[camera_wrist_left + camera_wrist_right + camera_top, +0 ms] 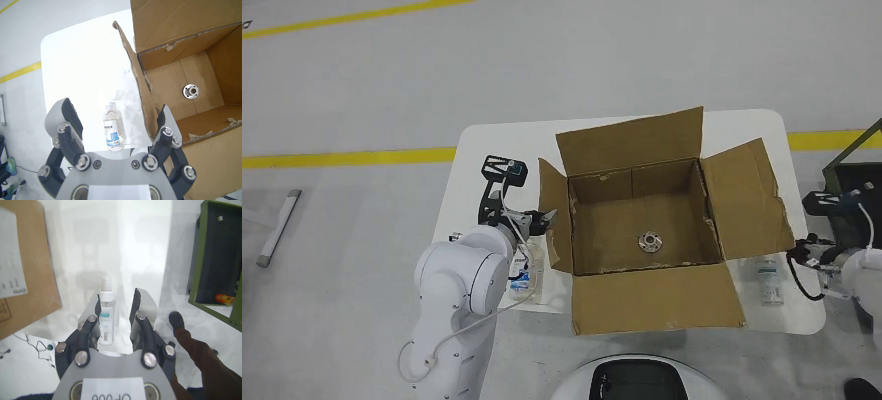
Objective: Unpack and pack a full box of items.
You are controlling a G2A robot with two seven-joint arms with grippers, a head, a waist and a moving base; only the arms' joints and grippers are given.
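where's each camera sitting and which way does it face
Top view: above the arms, looking down on the table, open box and both arms.
Left wrist view: on that wrist, past the left gripper, jaws open, at a clear bottle beside the box.
Right wrist view: on that wrist, past the right gripper, jaws open, at a spray bottle.
Shared: top and left wrist views both show the metal flange in the box.

Bright light, glare on table (117, 243), soft shadows
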